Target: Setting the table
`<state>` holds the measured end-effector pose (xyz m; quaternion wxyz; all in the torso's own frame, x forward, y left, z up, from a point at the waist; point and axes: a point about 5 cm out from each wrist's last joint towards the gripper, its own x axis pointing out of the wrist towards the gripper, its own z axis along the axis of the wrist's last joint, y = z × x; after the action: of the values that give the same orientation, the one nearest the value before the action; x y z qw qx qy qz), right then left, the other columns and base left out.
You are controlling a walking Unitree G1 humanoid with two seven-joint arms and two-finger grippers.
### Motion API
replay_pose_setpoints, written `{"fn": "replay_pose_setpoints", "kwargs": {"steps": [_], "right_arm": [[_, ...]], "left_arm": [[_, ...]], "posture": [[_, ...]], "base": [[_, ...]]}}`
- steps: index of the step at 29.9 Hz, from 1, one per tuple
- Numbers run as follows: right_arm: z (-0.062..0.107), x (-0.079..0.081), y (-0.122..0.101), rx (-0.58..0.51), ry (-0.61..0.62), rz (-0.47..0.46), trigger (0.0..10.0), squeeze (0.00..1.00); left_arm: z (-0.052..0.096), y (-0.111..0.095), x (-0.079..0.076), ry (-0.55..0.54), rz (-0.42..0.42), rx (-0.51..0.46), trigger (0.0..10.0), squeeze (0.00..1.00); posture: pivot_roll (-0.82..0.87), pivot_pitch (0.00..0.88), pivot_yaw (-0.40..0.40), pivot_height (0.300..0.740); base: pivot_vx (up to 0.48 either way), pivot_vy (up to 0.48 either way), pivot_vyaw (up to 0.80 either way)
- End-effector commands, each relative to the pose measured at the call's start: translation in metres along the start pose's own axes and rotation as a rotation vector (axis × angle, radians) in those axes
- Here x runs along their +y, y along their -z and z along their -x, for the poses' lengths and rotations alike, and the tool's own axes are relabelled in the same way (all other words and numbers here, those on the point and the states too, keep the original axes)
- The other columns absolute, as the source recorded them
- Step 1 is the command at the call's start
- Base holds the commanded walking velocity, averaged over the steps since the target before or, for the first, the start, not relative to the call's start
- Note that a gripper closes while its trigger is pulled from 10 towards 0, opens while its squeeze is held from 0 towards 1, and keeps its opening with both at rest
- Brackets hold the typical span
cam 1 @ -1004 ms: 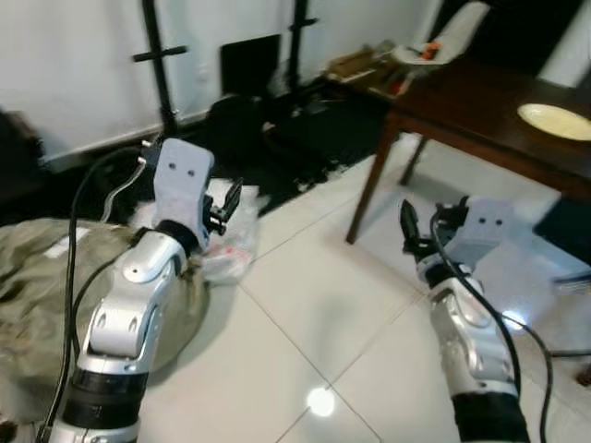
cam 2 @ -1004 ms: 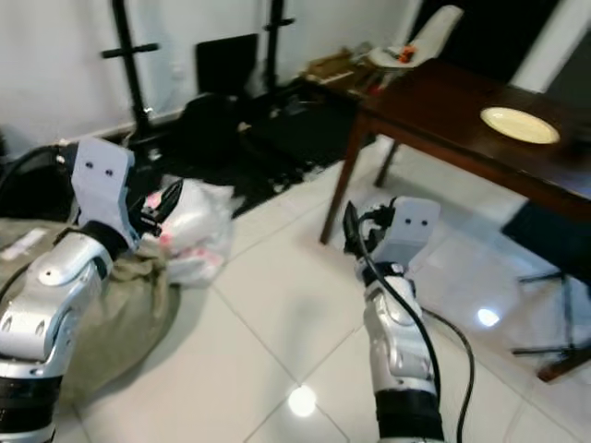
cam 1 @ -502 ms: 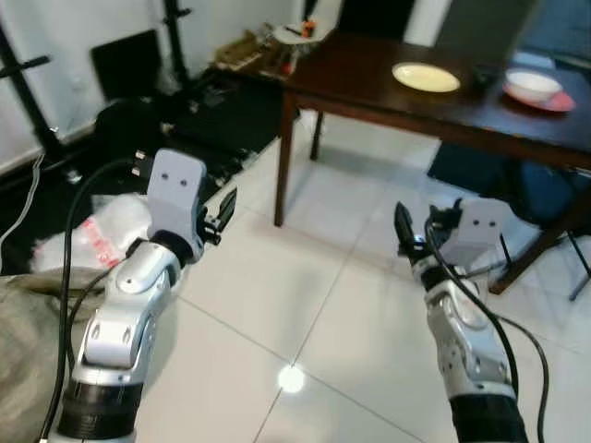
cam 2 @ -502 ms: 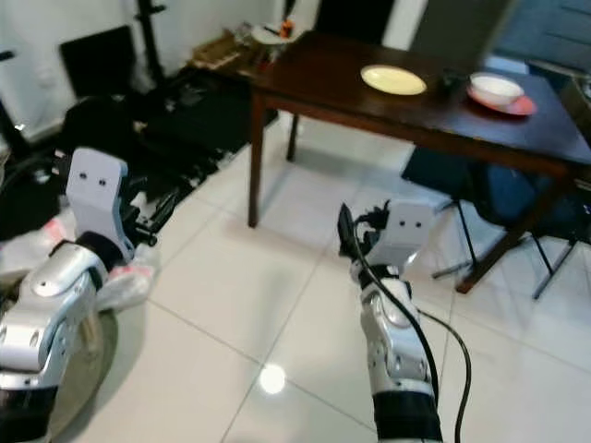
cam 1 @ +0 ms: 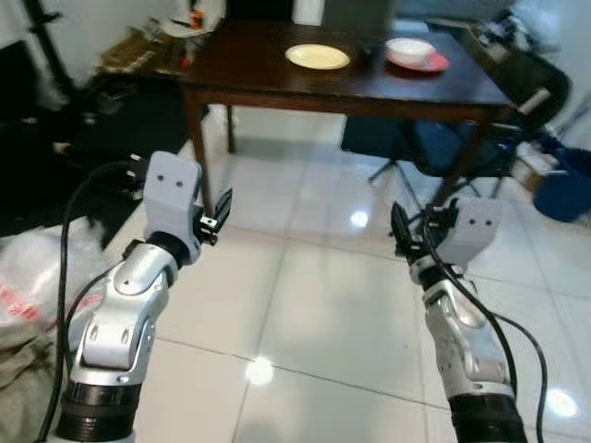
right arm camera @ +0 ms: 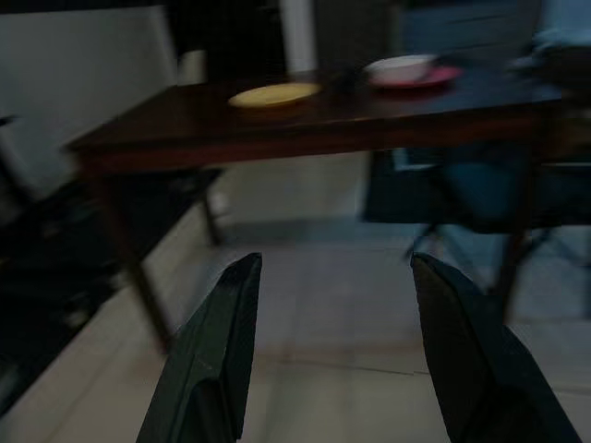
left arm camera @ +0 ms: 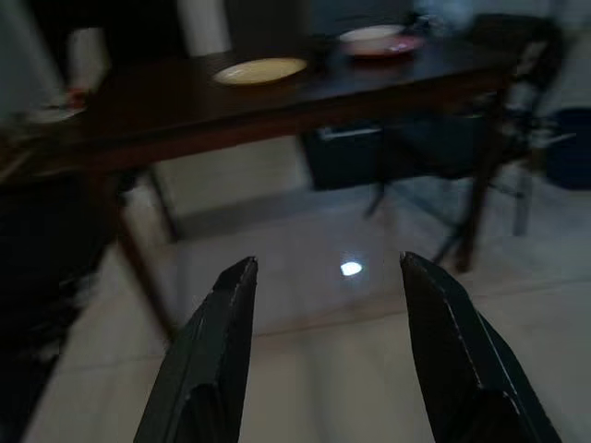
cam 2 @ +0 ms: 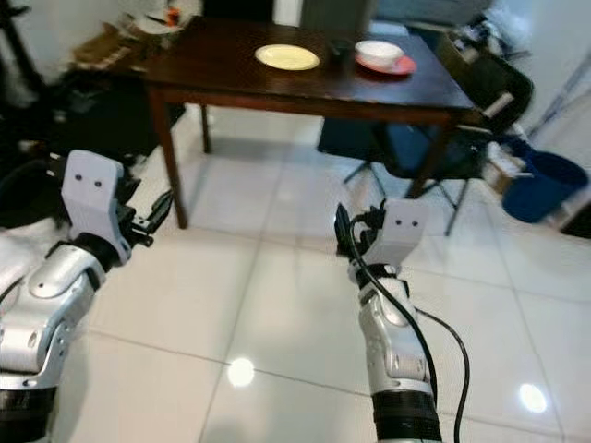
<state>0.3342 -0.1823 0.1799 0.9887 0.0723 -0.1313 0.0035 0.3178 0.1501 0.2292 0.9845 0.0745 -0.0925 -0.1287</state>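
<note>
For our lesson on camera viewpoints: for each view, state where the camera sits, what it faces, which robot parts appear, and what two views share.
Left eye, right eye: head, looking down at the table; both arms, left gripper, right gripper.
Left wrist: along its open fingers toward the table.
Right wrist: along its open fingers, same.
Shared: yellow plate, white bowl.

- Dark brown rectangular wooden table (cam 1: 277, 78): stands upright on slim legs on a glossy white tiled floor.
- Pale yellow round flat plate (cam 1: 317, 56): lies level on the tabletop, near the middle of its depth, apart from the other dishes.
- White round bowl (cam 1: 410, 48): sits upright on a red round saucer (cam 1: 431, 64), just beside the yellow plate's right, on the same tabletop.
</note>
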Motion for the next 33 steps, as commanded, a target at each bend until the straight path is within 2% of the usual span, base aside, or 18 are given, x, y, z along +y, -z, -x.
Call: {"fn": "replay_pose_setpoints", "kwargs": {"steps": [1, 8, 17, 33], "right_arm": [[0.002, -0.001, 0.003, 0.013, 0.005, -0.003, 10.0, 0.0], [0.002, 0.008, 0.003, 0.013, -0.048, -0.013, 10.0, 0.0], [0.002, 0.012, 0.004, 0.011, -0.06, -0.018, 10.0, 0.0], [0.001, 0.009, 0.004, 0.01, -0.051, -0.017, 10.0, 0.0]], "left_arm": [[0.002, 0.004, 0.002, -0.007, -0.009, 0.012, 10.0, 0.0], [0.001, 0.004, 0.003, -0.036, -0.097, -0.031, 10.0, 0.0], [-0.002, 0.001, 0.0, -0.032, -0.082, -0.045, 10.0, 0.0], [-0.003, 0.001, 0.0, -0.027, -0.088, -0.06, 10.0, 0.0]], "posture": [[0.03, 0.066, 0.021, 0.74], [0.03, 0.065, 0.02, 0.74], [0.03, 0.064, 0.022, 0.74], [0.03, 0.058, 0.025, 0.74]], "base": [[0.0, 0.0, -0.8], [0.119, 0.0, -0.5], [0.48, 0.0, 0.0], [0.48, 0.0, -0.77]]}}
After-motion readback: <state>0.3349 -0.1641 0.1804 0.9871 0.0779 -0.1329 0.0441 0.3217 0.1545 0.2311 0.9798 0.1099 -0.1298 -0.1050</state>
